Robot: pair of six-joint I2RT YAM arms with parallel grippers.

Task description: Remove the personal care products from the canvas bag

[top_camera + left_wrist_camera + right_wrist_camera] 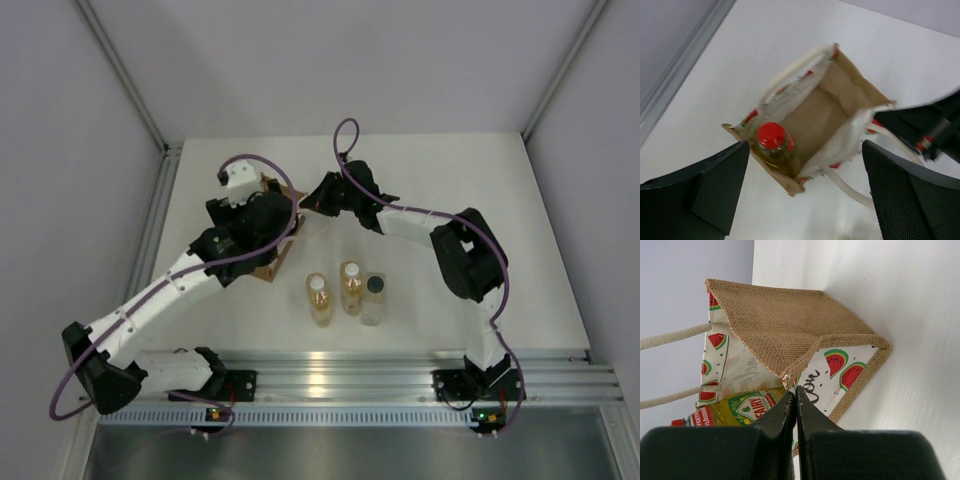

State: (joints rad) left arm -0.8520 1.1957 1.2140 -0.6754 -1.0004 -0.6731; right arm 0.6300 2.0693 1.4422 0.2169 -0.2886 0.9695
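The canvas bag [815, 112] stands open below my left gripper [805, 200], which hovers above it, open and empty. The yellow-amber bottle with a red cap [772, 137] stands inside the bag at one corner. It also shows in the right wrist view [740, 409] through the bag's mouth. My right gripper [795, 392] is shut on the bag's rim [790, 375]. In the top view my left gripper [266, 224] hides most of the bag [268, 272]; my right gripper [313, 200] is at its far right edge. Two amber white-capped bottles [318, 298] [351, 287] and the clear dark-capped bottle [375, 297] stand on the table.
The three bottles stand in a row right of the bag, between my two arms. The bag's white rope handles [850, 187] hang loose at its sides. A metal rail [400, 375] runs along the table's near edge. Grey walls close the left, right and back.
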